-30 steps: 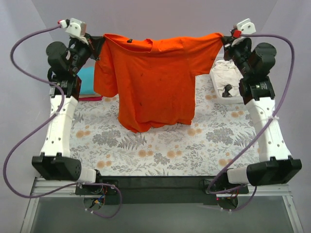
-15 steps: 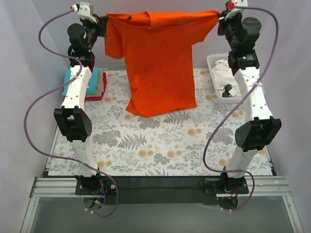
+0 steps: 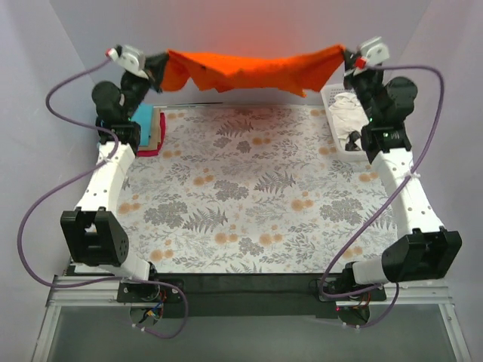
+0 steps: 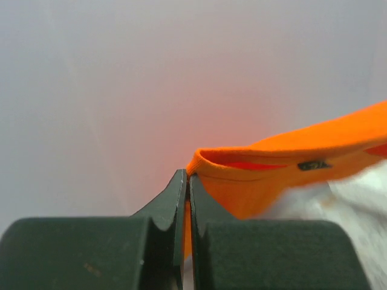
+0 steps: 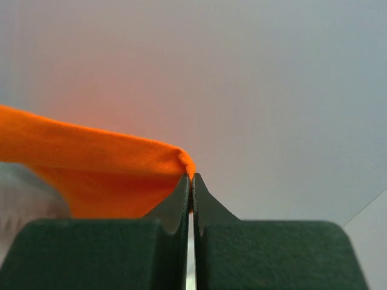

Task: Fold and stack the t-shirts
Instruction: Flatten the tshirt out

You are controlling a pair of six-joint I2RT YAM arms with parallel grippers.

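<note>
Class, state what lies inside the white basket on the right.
Crumpled white cloth and a small dark item lie in the basket. The right arm covers its outer side, hiding anything there.

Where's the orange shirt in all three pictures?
Top external: the orange t-shirt hangs stretched along the far edge, between the left gripper and the right gripper.
Left wrist: right of the middle, its edge pinched in the shut jaws at the bottom.
Right wrist: on the left side, its corner pinched in the shut jaws.
Shared landmark: the pale back wall behind the shirt, glowing faintly orange.
</note>
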